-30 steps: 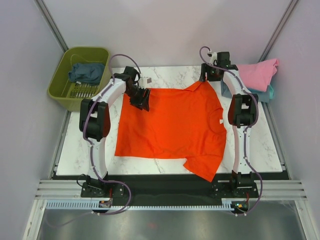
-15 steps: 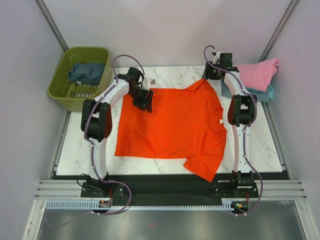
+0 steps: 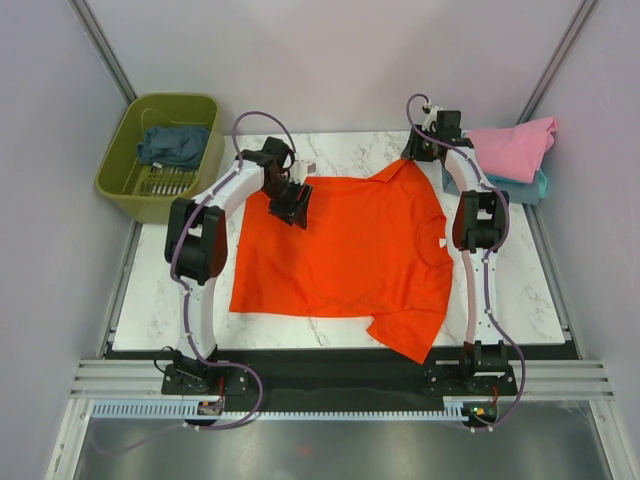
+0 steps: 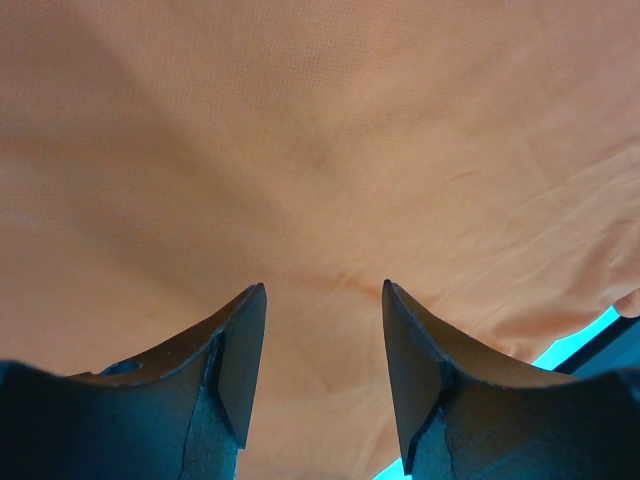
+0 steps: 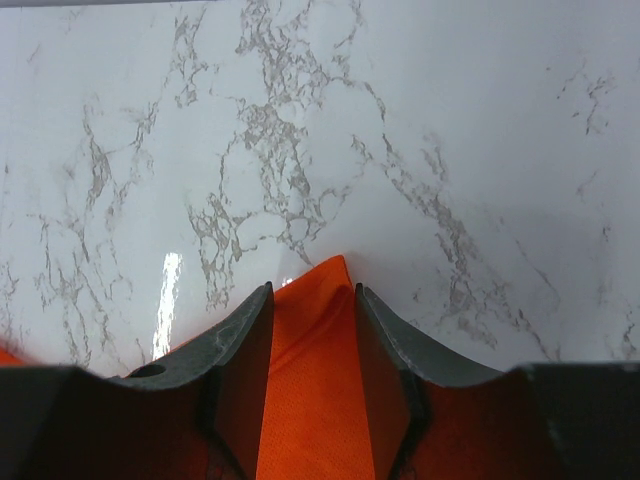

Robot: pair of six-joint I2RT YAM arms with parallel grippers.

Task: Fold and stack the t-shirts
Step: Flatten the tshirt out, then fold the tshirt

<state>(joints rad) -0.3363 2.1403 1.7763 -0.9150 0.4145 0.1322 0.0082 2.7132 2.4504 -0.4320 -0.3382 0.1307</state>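
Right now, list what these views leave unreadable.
Teal shirt: top view, mostly under the pink shirt.
Blue shirt: top view, bunched in the basket, too small.
Right gripper: wrist view, straddles the orange shirt tip; contact unclear.
Left gripper: wrist view fills with orange; height above cloth unclear.

Overhead looks down; wrist views close on orange-red shirt [image 3: 340, 250].

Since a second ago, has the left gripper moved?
Yes. The left gripper has shifted slightly right, away from the green basket and farther in over the orange-red t-shirt.
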